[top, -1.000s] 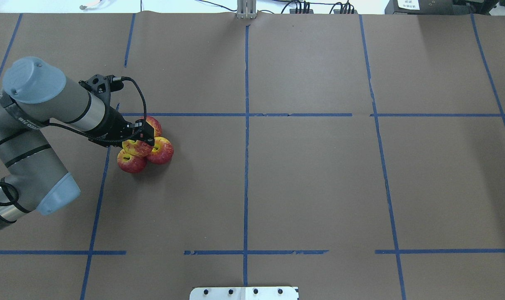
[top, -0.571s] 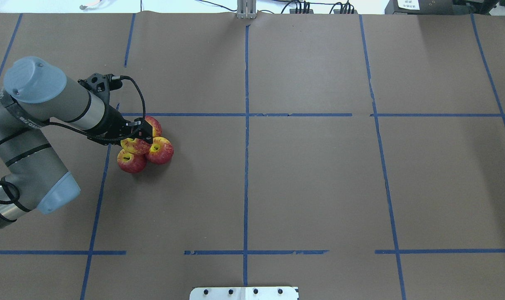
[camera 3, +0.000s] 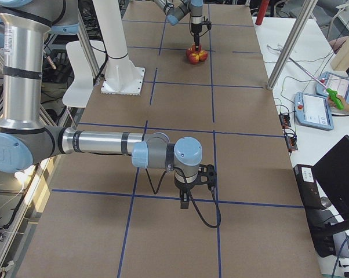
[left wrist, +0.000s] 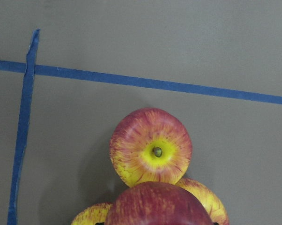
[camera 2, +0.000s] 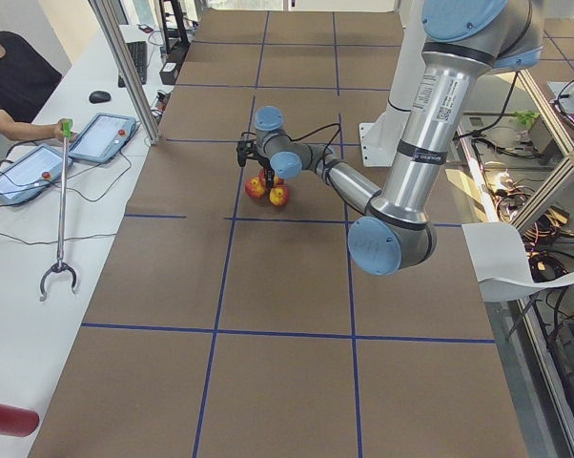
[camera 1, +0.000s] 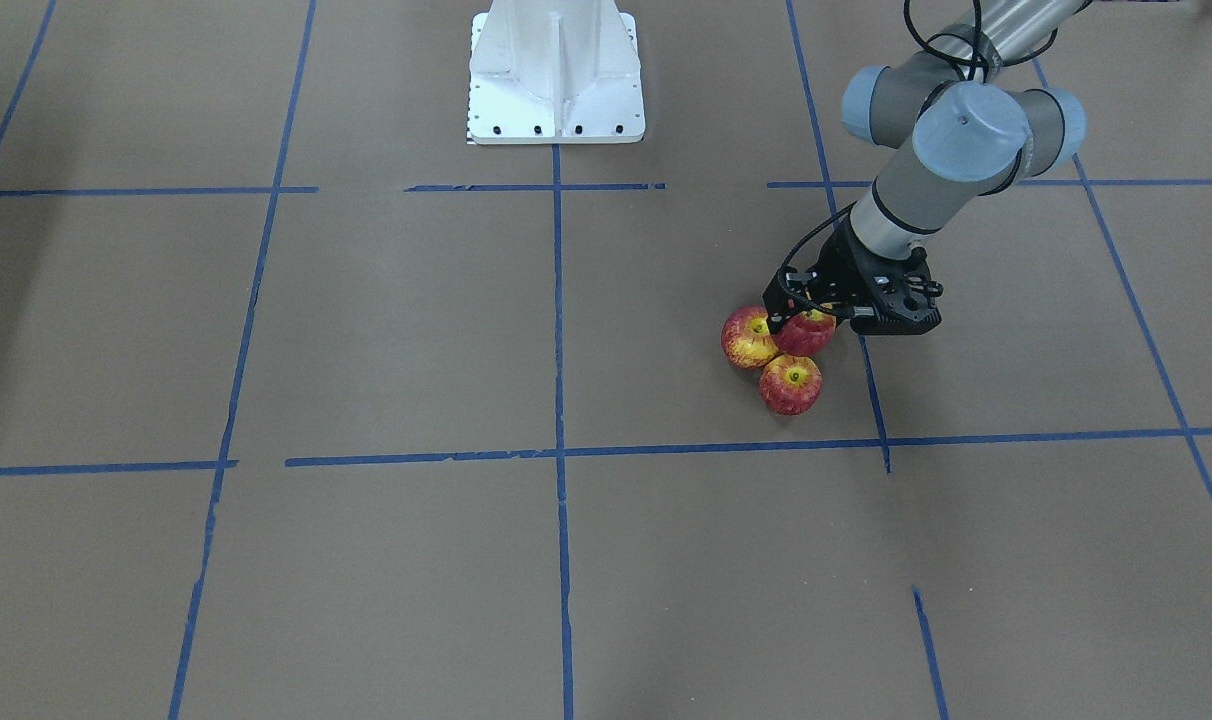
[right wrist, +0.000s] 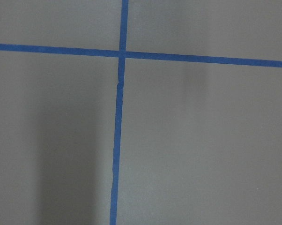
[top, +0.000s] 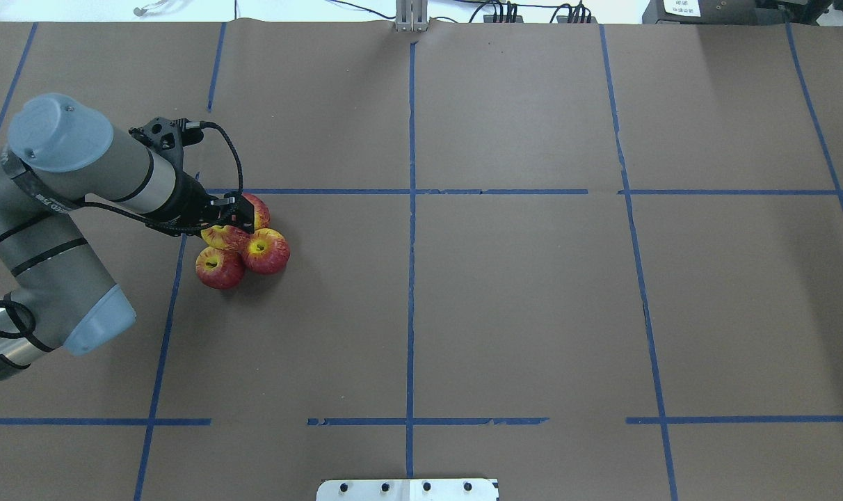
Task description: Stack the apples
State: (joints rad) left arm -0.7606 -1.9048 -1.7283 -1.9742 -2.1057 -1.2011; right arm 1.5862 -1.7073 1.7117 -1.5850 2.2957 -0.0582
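apples (top: pixel 265 252) sit in a tight cluster on the robot's left part of the desk (top: pixel 533 292), just on the robot's side of a crosswise blue tape line (top: pixel 324 191) and close to a lengthwise one. left arm (top: pixel 81 156) comes in from the overhead view's left, forearm slanted toward the cluster, wrist turned so the left end effector (top: pixel 228 226) points down onto it. it is clamped on the darker apple (left wrist: pixel 155 206), which sits above the other three. the wrist view shows this apple centred over them. one base apple is in full sight beyond it, yellow-green stem hollow up, and two more peek out at either side. whether the top fruit bears on the base, cannot tell. all four are red with yellow streaks and alike in size; the base three touch one another. right arm (camera 3: pixel 105 142) is stretched low over the desk, well apart from the fruit, with the right end effector (camera 3: pixel 189 194) pointing down near a tape crossing; open or closed, cannot tell. versus 1.0 s ago: left end effector and darker apple have shifted slightly away from the robot and toward its left; base three unmoved.
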